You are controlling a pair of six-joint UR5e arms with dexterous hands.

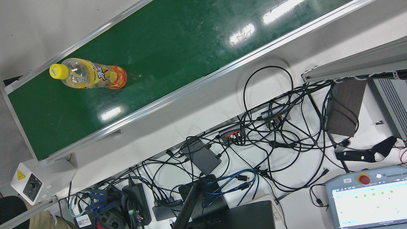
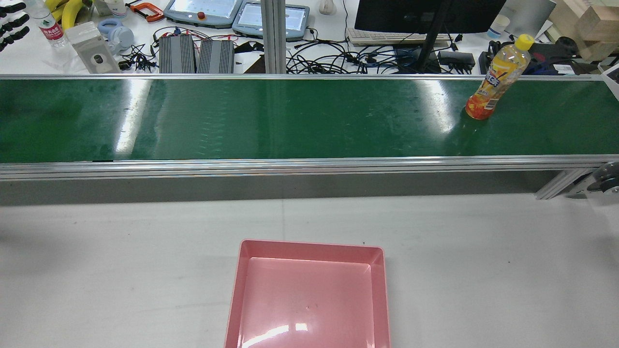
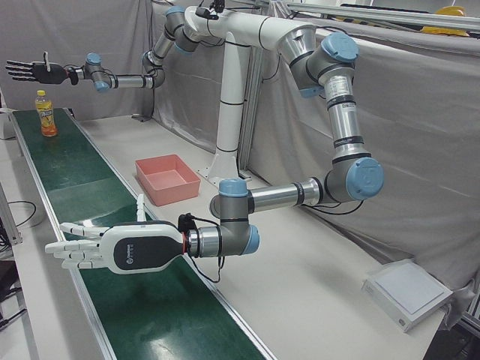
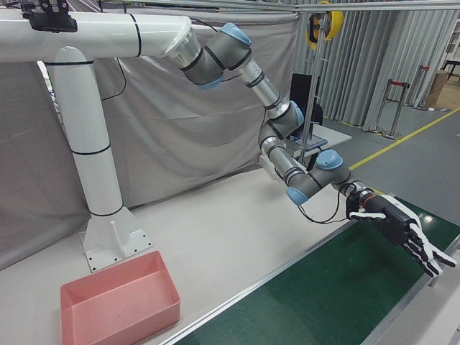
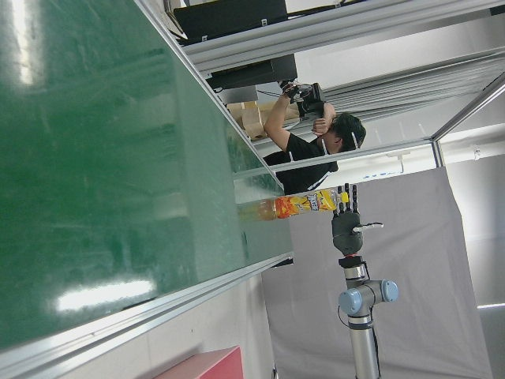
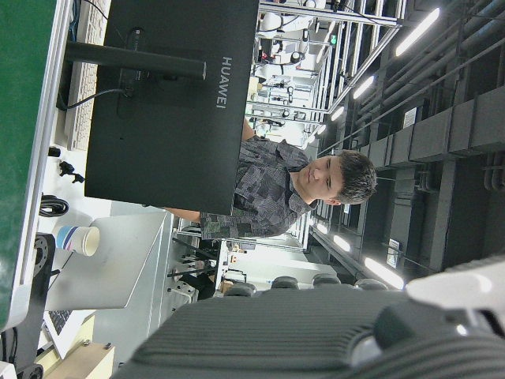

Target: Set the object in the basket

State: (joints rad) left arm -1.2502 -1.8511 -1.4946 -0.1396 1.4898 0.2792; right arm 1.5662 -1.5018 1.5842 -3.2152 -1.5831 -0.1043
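An orange drink bottle (image 2: 493, 79) with a yellow cap stands upright on the green conveyor belt (image 2: 290, 121), near its right end in the rear view. It also shows in the front view (image 1: 89, 76) and the left-front view (image 3: 47, 112). The pink basket (image 2: 309, 295) sits empty on the grey table in front of the belt. My right hand (image 3: 30, 71) is black, open, fingers spread, and held in the air above and beside the bottle, apart from it. My left hand (image 3: 112, 251) is white, open and empty, low over the belt's other end.
Beyond the belt, the operators' table holds tangled cables (image 1: 270, 133), a teach pendant (image 1: 369, 197) and a monitor (image 6: 173, 103). People stand past the belt's right end. The arms' white pedestal (image 4: 108, 237) stands behind the basket.
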